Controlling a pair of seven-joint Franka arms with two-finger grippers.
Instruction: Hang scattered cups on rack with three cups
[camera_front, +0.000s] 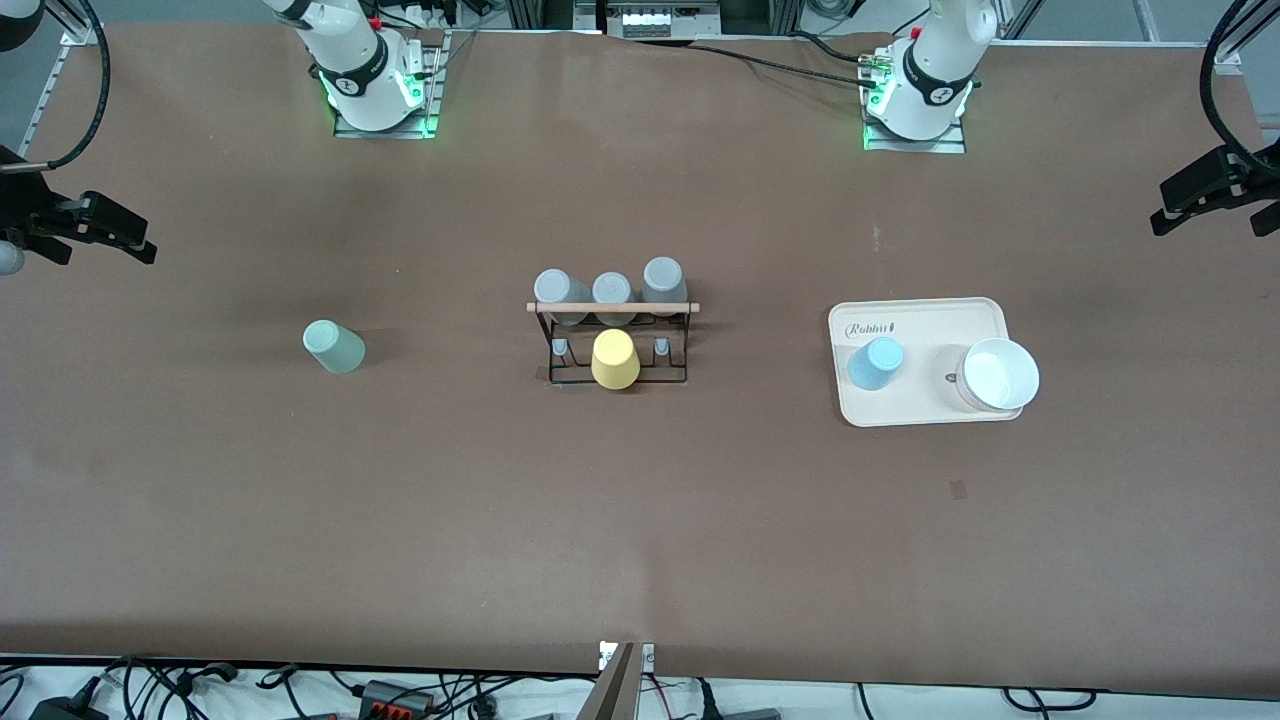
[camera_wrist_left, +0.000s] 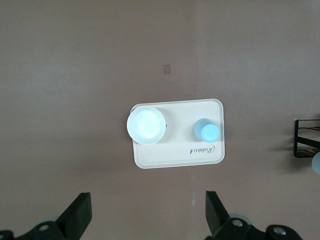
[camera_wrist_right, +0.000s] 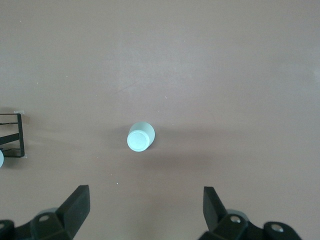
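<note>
The small black wire rack (camera_front: 612, 345) with its wooden rod stands mid-table, carrying three grey tumblers (camera_front: 609, 290) and one yellow tumbler (camera_front: 615, 360). Nothing is hung yet of the scattered pair. The pale mint tumbler (camera_front: 333, 346) sits on bare table toward the right arm's end. The light blue tumbler (camera_front: 876, 362) stands on a cream tray (camera_front: 925, 320) beside a white bowl (camera_front: 998, 375). The left gripper (camera_wrist_left: 146, 220) and right gripper (camera_wrist_right: 145, 215) hover wide open above, both empty.
</note>
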